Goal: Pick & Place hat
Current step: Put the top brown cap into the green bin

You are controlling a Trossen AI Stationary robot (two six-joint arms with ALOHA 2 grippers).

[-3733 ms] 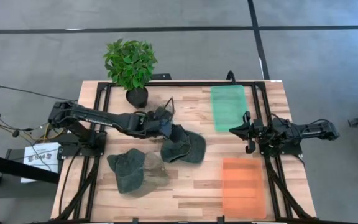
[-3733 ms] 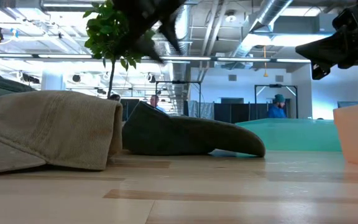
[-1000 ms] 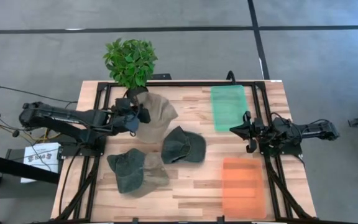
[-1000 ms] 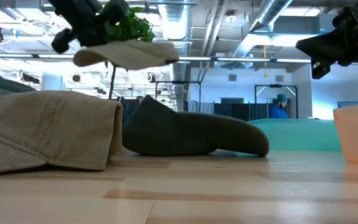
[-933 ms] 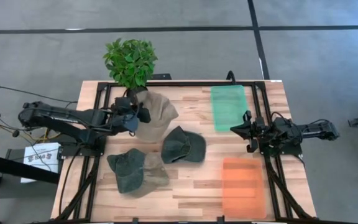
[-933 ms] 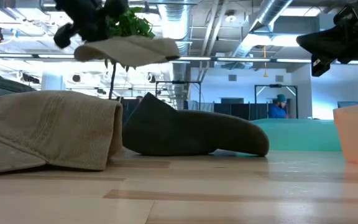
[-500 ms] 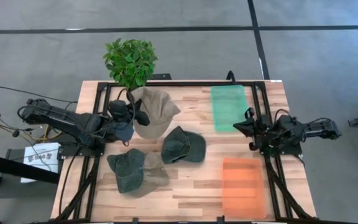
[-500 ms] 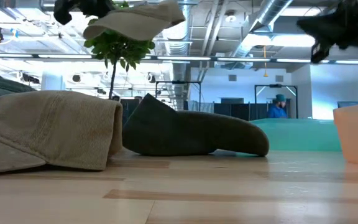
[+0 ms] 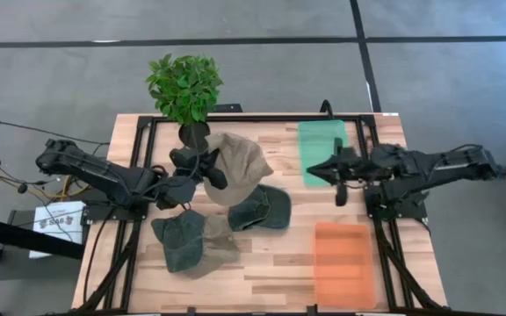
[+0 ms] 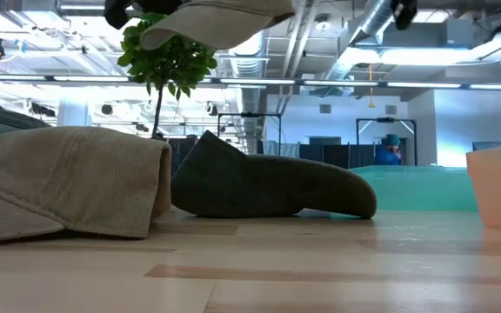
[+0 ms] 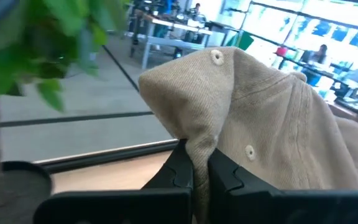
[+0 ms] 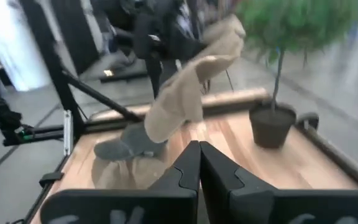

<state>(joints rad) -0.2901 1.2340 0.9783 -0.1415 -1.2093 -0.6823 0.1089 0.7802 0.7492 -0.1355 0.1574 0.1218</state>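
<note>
On the wooden table, the left gripper has lifted the tan hat higher, pinching its fabric; the right gripper, fingers pressed together, has swung inward, possibly for a handover

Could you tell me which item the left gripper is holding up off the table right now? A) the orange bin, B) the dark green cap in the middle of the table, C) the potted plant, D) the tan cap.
D: the left gripper is pinched on the fabric of the tan cap, which the low view shows hanging above the table.
</note>
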